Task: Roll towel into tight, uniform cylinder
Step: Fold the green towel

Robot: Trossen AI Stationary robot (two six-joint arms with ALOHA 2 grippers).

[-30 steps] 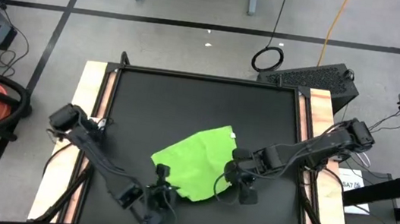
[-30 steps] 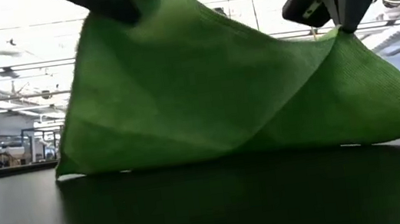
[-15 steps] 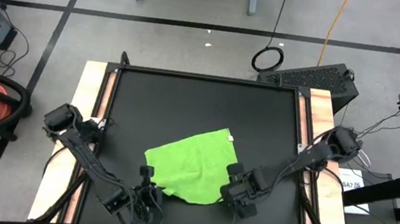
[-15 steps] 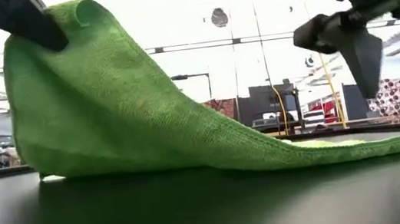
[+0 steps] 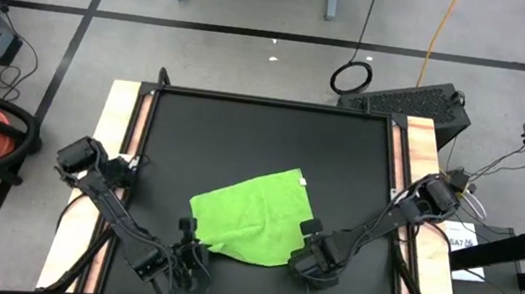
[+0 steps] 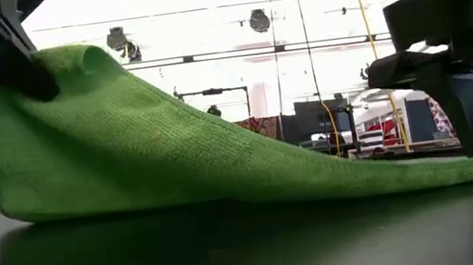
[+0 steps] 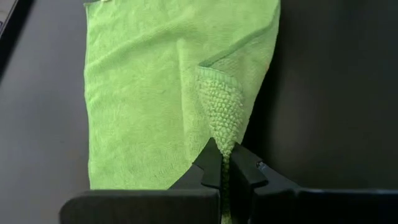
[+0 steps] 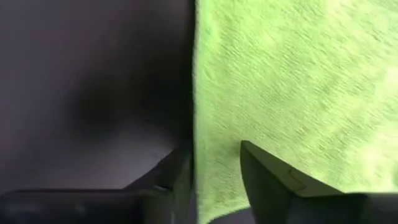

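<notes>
The towel (image 5: 249, 217) lies mid-desk on the black mat (image 5: 264, 137); left gripper (image 7: 225, 167) pinches its near corner, lifted, while right gripper (image 8: 214, 163) straddles the opposite edge, fingers apart.

The right tool (image 8: 214, 171) sits low over the towel's (image 8: 292, 87) edge, its two dark fingers (image 8: 267, 180) spread apart with green cloth showing in the gap between them. One finger lies on the towel; the other lies along the cloth's straight border, against the black table (image 8: 93, 68).
</notes>
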